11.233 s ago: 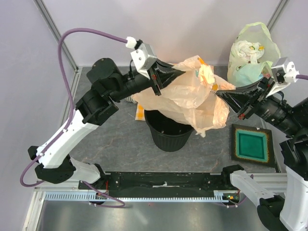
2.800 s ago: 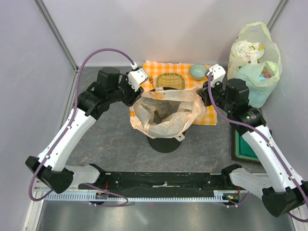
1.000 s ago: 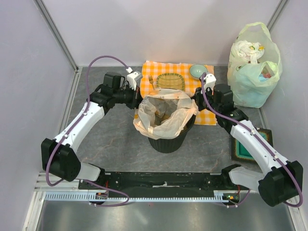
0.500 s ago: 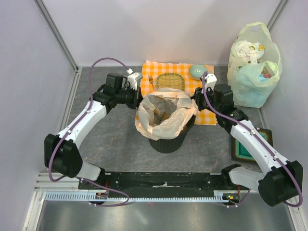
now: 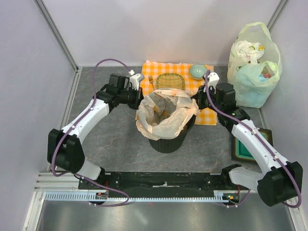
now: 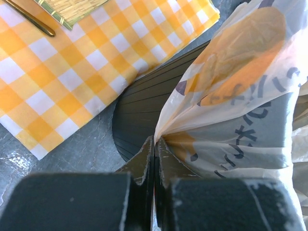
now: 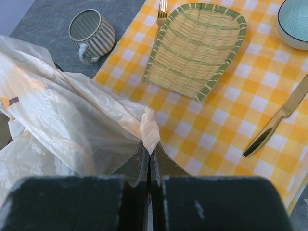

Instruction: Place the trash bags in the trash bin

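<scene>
The pale peach-orange trash bag (image 5: 166,115) hangs open inside the black trash bin (image 5: 168,142), its edges folded over the rim. My left gripper (image 5: 137,99) is shut on the bag's left edge (image 6: 226,82), just outside the bin wall (image 6: 137,118). My right gripper (image 5: 198,98) is shut on the bag's right edge (image 7: 72,122), with a tuft of plastic sticking out between the fingertips, above the checked cloth.
An orange-and-white checked cloth (image 5: 209,113) lies behind the bin with a woven tray (image 7: 195,48), a blue bowl (image 5: 197,70), a knife (image 7: 276,120) and a fork. A small grey mug (image 7: 91,33) stands nearby. A pale green full bag (image 5: 252,60) sits far right; a green tray (image 5: 248,149) lies right.
Both grippers have come down with the bag from high above the bin and drawn its edges over the rim. In the last second they barely shifted.
</scene>
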